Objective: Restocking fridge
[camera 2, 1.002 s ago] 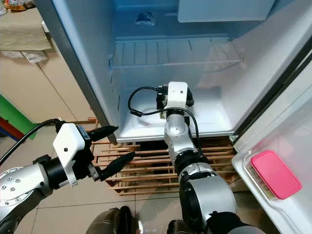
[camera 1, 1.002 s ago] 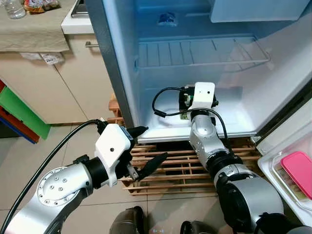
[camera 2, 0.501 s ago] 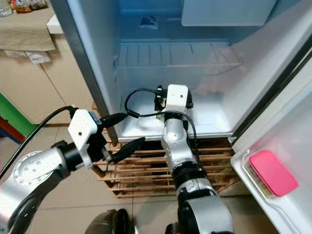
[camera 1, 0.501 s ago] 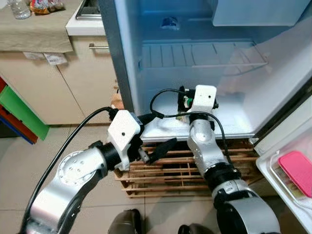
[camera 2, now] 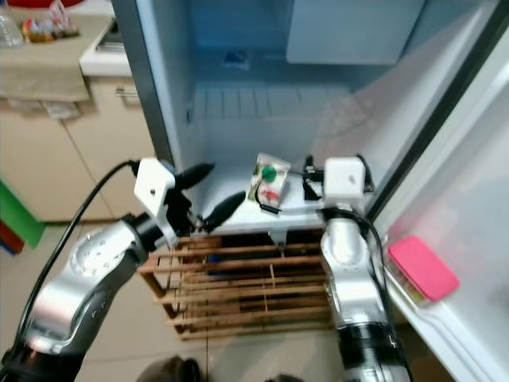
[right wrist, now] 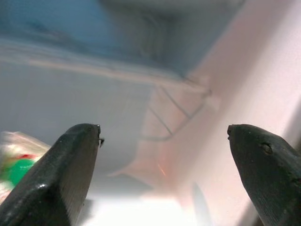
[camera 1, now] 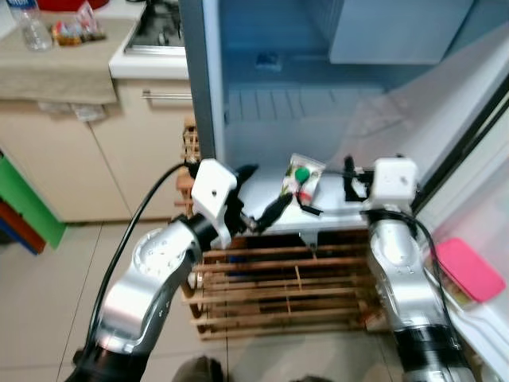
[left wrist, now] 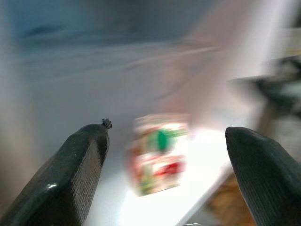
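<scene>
Since half a second ago the right arm has pulled back out of the fridge (camera 1: 445,119) toward its right wall, and a white carton (camera 1: 300,179) with a green cap and red print now shows on the white bottom shelf (camera 1: 334,203), where the arm had covered it. The right pincer (right wrist: 164,155) has its fingers spread wide, aimed into the fridge near the right wall, with the carton blurred off to one side of it. The left pincer (camera 1: 259,196) has come closer to the shelf edge; its fingers are apart and the carton sits beyond the gap, untouched. The carton stands tilted near the front of the shelf, between the two arms. Above it hangs a wire rack (camera 1: 294,107), bare. In the open door, a tray (camera 2: 406,290) holds a pink-lidded box (camera 2: 423,267). A wooden pallet (camera 1: 294,290) lies under the fridge.
</scene>
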